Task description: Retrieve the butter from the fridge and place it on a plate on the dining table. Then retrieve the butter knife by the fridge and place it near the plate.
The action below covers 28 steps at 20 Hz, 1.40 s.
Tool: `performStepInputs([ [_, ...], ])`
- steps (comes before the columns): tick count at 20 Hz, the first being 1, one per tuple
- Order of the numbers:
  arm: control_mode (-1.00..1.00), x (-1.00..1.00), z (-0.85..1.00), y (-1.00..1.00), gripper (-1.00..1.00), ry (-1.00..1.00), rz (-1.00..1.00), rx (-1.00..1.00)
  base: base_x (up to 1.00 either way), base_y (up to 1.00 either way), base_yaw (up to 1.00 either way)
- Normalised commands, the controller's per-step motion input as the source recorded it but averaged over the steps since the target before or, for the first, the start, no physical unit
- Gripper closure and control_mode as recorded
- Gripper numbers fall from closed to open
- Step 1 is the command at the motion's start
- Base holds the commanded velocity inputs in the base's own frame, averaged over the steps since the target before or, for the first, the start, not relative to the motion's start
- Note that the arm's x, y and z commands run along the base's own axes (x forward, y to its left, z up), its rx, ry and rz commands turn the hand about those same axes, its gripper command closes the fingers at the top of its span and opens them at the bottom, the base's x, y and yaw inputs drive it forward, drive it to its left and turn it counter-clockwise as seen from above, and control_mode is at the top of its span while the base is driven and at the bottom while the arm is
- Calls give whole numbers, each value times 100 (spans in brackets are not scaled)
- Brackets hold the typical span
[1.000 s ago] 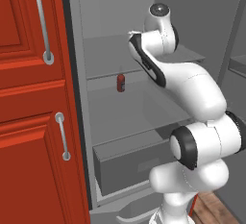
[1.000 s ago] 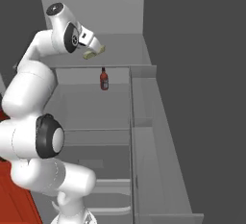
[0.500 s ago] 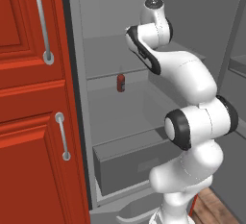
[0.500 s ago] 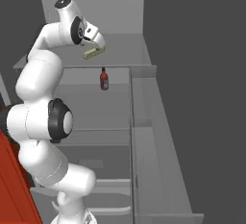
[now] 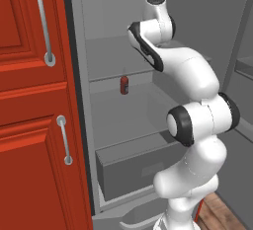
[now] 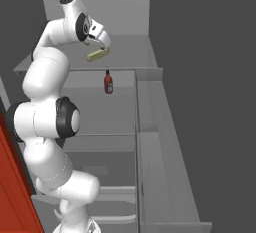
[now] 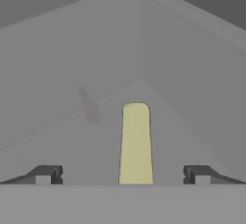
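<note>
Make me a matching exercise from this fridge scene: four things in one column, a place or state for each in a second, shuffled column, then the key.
Things:
1. butter
2. dark-red bottle
3. gripper
4. fridge drawer

Places or states:
A. stands upright on the middle shelf
B. open, one fingertip on each side of the butter
C. lies on the upper shelf
D. at the bottom of the fridge, below the shelves

Pairs: 1-C, 2-A, 3-B, 4-D
</note>
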Motion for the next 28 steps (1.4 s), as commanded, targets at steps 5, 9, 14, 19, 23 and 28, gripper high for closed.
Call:
performStepInputs([
  [5,-100,-7,-9,0,-100,3,-5,0,0,0,0],
  [9,-100,-4,-15,-9,-100,1,-5,0,0,0,0],
  [14,-100,0,-25,0,-100,2,-1,0,0,0,0],
  [19,-100,0,-25,0,-100,0,0,0,0,0,0],
  [23,-100,0,-24,0,-100,0,0,0,0,0,0],
  [28,-100,1,-6,0,-100,0,0,0,0,0,0],
])
